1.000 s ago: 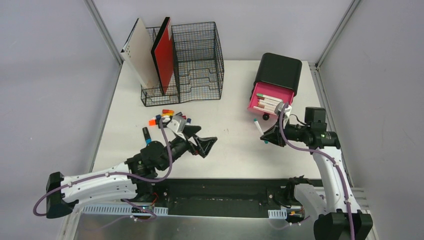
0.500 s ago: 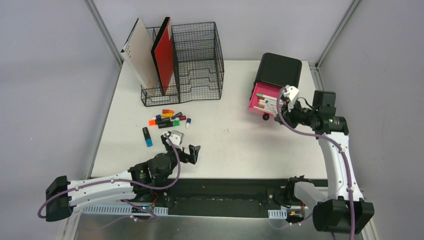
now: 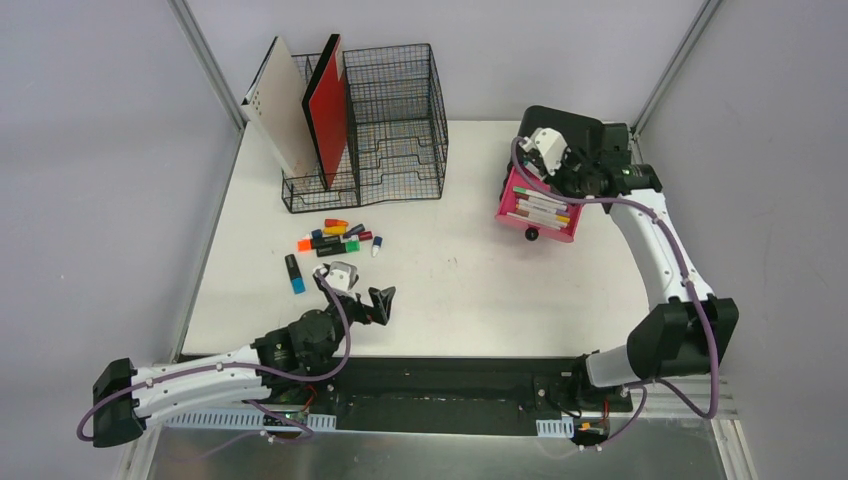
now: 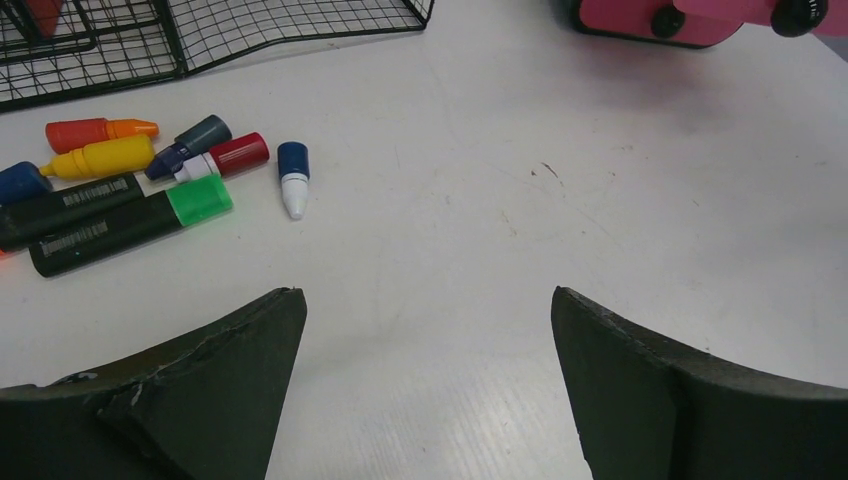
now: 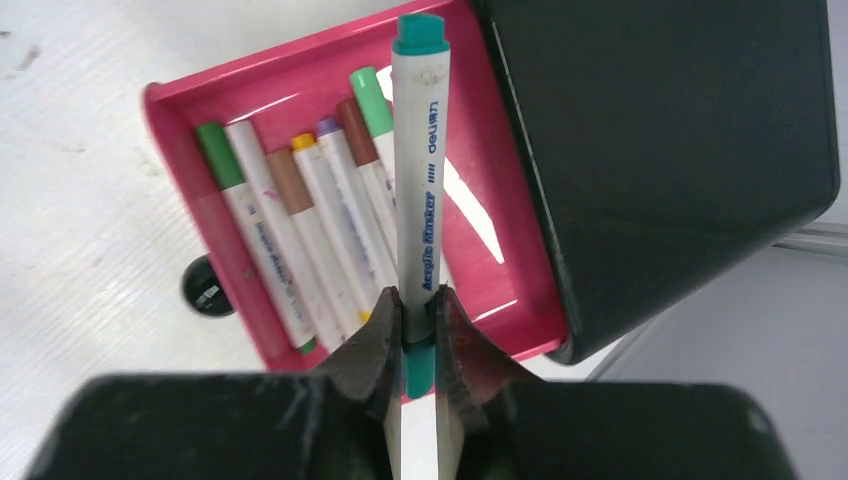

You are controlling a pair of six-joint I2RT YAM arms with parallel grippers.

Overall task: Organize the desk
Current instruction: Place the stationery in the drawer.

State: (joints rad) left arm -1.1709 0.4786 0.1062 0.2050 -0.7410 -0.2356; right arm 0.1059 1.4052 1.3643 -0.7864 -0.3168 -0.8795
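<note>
Well, the desk (image 3: 470,285) lies flat and white under both my arms, filling the middle of the overhead view. Over its far right corner my right hand (image 5: 418,322) is clenched on a white marker (image 5: 420,180) with a teal cap, holding it above the open pink drawer (image 5: 300,75) of the black box (image 5: 680,120), where other markers (image 5: 300,230) lie side by side. My left hand (image 4: 425,330) hovers low near the front edge, fingers spread wide and grasping nothing. Beyond it, loose markers (image 4: 130,195) lie clustered on the desk in front of the wire-mesh organizer (image 3: 395,120).
</note>
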